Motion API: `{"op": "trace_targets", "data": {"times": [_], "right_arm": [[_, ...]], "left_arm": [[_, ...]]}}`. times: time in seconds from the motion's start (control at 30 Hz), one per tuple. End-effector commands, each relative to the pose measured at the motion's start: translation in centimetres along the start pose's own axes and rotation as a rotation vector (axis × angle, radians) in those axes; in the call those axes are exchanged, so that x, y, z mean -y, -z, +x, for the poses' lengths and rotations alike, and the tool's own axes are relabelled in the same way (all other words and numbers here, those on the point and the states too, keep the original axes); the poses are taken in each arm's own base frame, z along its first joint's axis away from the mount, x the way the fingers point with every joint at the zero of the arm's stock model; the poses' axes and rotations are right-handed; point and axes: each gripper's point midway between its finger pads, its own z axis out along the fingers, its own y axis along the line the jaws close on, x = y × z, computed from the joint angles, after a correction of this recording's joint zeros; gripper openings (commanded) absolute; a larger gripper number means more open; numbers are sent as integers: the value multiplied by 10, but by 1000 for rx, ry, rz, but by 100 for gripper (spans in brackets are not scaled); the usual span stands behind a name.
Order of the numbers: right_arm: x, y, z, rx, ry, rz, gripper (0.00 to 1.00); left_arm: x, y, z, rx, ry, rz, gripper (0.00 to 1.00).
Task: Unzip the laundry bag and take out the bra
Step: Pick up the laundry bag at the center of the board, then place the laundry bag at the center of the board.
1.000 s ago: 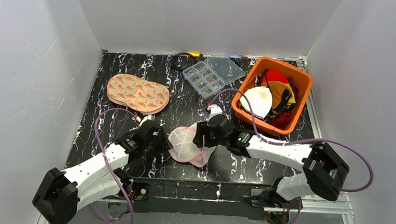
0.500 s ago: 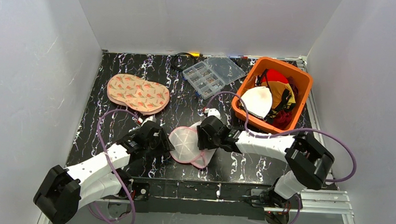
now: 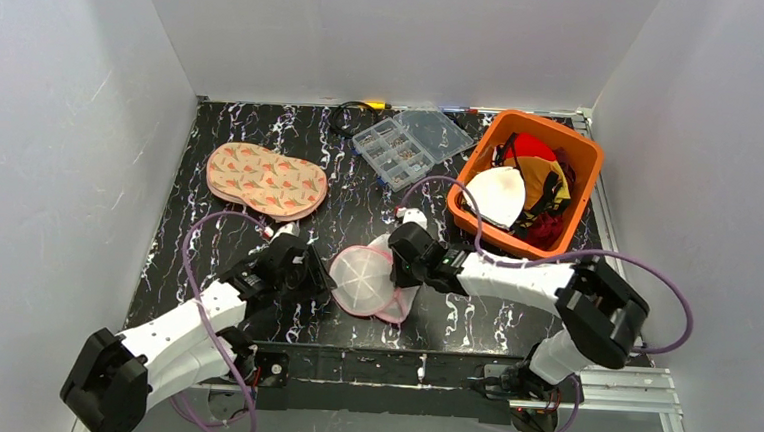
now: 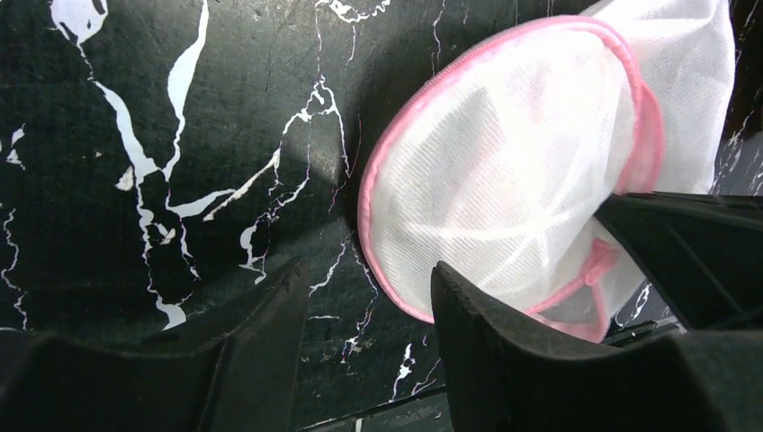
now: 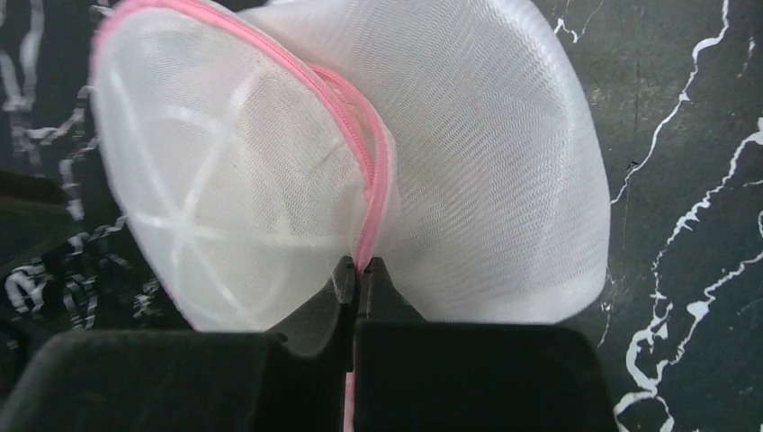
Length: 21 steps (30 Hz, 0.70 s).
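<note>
The laundry bag (image 3: 362, 280) is a small white mesh pod with a pink zip rim (image 5: 364, 171), lying near the table's front edge between both arms. It is tipped so its ribbed flat face (image 5: 207, 189) points left. My right gripper (image 5: 358, 265) is shut on the pink rim at the bag's right side, also seen from above (image 3: 395, 267). My left gripper (image 4: 369, 270) stands open just left of the bag (image 4: 504, 180), one finger (image 4: 468, 306) over its edge, nothing between the jaws. No bra shows through the mesh.
A beige, red-patterned two-cup padded piece (image 3: 265, 180) lies at the back left. A clear plastic compartment box (image 3: 410, 145) sits at the back centre. An orange bin (image 3: 575, 146) of fabric items stands at the back right. White walls enclose the table.
My right gripper has closed on the bag's pink rim. The bag has shifted slightly to the right. The left gripper has hardly moved.
</note>
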Motion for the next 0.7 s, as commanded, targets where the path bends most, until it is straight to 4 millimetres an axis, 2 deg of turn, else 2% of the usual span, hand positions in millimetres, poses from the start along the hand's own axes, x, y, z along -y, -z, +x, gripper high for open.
{"op": "trace_targets", "data": {"times": [0.0,0.13,0.3,0.4,0.47,0.53,0.67], "right_arm": [[-30,43,-45,118,-18,-132,1],[-62,97,-88,204,33,-258,1],[-112,172,-140,296,67,-472,1],[-124,208,-158,358,44,-551,1],[-123,215,-155,363,21,-590,1],[-116,213,-149,370,-19,-620,1],[-89,185,-126,355,-117,-639,1]], "left_arm": [[1,16,-5,10,-12,4,50],[12,43,-21,74,-29,35,50],[24,87,-45,179,-39,69,51],[29,117,-56,243,-42,96,52],[29,131,-61,276,-43,103,52],[26,140,-63,298,-47,99,53],[14,142,-58,301,-44,72,53]]}}
